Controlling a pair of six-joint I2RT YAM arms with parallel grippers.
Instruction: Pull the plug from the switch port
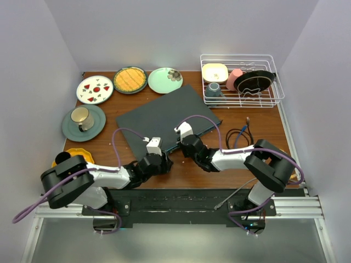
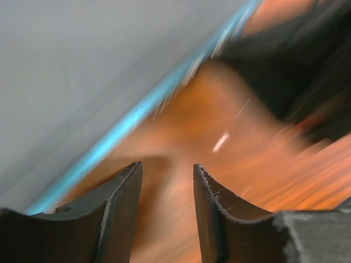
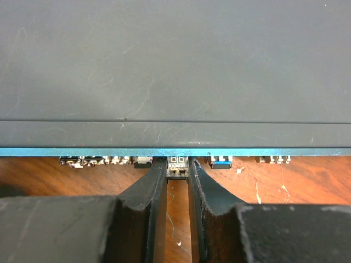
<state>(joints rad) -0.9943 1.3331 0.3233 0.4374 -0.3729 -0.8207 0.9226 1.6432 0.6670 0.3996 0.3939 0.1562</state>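
right fingers (image 3: pixel 156 189) narrow, seemingly pinching plug (image 3: pixel 177 166) at switch (image 3: pixel 175 66) edge | left fingers (image 2: pixel 123 203) apart, empty

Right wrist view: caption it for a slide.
The right gripper pinches a small plug seated in the switch at its blue front edge, wooden table below.

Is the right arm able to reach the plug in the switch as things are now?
Probably yes. The right gripper flanks the plug at the blue front edge of the switch, seemingly touching both its sides; nothing stands between.

matt scuffed switch (image 3: pixel 164 66), glossy wooden table (image 3: pixel 263 183)
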